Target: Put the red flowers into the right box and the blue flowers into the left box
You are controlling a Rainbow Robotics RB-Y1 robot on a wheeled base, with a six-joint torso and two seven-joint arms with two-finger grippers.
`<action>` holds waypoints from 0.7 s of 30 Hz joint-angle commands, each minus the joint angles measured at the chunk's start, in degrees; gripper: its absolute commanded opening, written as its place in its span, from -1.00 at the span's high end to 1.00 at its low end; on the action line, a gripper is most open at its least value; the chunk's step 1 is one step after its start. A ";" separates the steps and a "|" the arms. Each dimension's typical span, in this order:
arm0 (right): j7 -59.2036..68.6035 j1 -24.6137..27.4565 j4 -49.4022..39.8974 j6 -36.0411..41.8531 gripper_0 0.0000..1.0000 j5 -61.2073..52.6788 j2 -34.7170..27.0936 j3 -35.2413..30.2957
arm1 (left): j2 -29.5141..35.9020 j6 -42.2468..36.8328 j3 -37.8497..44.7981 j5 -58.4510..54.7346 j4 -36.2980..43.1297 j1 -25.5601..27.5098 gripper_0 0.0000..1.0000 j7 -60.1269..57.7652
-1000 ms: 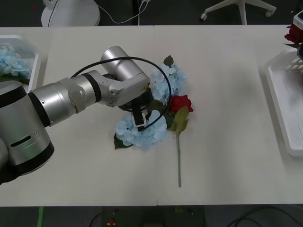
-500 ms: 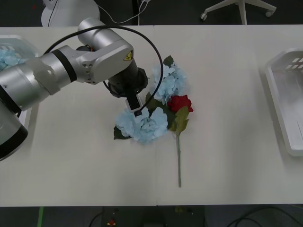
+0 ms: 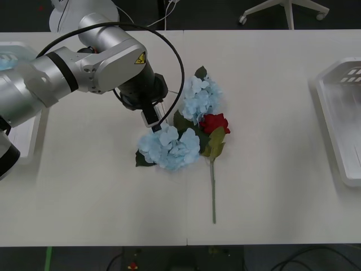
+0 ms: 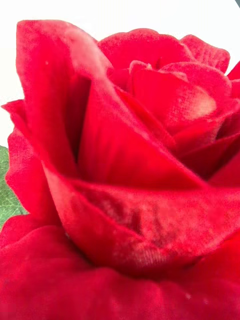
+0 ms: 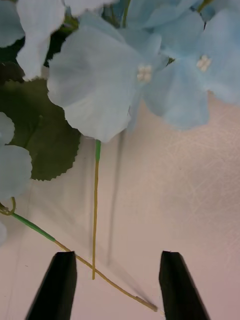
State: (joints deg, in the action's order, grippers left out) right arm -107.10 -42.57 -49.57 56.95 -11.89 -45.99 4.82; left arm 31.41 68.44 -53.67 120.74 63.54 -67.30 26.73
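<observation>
Two blue flowers lie mid-table: one head [image 3: 170, 148] nearer the front and another [image 3: 198, 99] behind it. A red flower [image 3: 215, 122] rests against them, its long stem [image 3: 213, 192] pointing to the front edge. My left gripper [image 3: 150, 117] hovers just behind the nearer blue head, open. In the left wrist view its black fingers [image 5: 58, 287] straddle thin tan stems [image 5: 95, 220] below pale blue petals [image 5: 97, 82]. A red flower [image 4: 125, 175] sits very close in the right wrist view. The right box [image 3: 338, 121] lies at the right edge. The left box [image 3: 27, 135] is mostly behind my left arm.
A blue flower [image 3: 8, 58] lies in the left box. Behind the table stand a white round stand base [image 3: 62, 14] and a chair base [image 3: 287, 11]. Bare tabletop stretches between the flower pile and the right box.
My left arm has swung back and to the left, drawing its gripper off the nearer blue head. The red flower seen at the far right edge one second ago has left the front view.
</observation>
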 commanded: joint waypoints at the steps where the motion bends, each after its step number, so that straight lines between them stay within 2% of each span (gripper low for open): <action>1: 2.33 -2.60 0.00 -0.35 0.62 0.55 1.07 -1.21 | -3.02 -1.91 1.81 2.21 -3.60 -1.52 -1.00 2.71; 3: 2.51 -2.60 0.00 -0.35 0.16 0.37 1.07 -1.30 | -3.64 -2.52 1.81 3.36 -4.13 -1.52 -1.00 2.71; 4: 2.42 -2.69 0.00 -0.35 0.02 0.20 1.07 -1.48 | -3.81 -2.52 1.81 3.71 -4.22 -1.43 -1.00 2.71; 5: 2.42 -2.78 0.00 -0.26 -0.23 -0.33 0.99 -1.83 | -4.34 -2.52 1.81 4.32 -4.39 -1.43 -1.00 2.62; 7: 1.63 -2.87 -0.09 -0.26 -0.49 -1.82 0.63 -3.15 | -5.39 -2.52 1.81 4.94 -5.71 -1.43 -1.00 2.71; 12: -0.39 -3.13 0.00 -0.17 -0.72 -6.22 -1.21 -4.20 | -8.73 -3.14 1.73 7.58 -9.66 -1.43 -1.00 2.89; 16: -5.40 -3.57 -0.09 1.41 -0.81 -10.61 -2.79 -6.31 | -11.19 -3.40 1.73 9.86 -11.95 -1.43 -1.00 2.71; 21: -14.81 -4.01 -1.23 8.62 -0.88 -18.61 -5.08 -10.70 | -14.09 -4.54 1.73 12.85 -15.03 -1.43 -1.00 2.27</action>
State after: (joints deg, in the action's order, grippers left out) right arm -117.32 -43.82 -49.22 62.45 -27.01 -47.15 -2.14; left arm 19.76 65.13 -53.67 132.00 49.98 -67.30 27.19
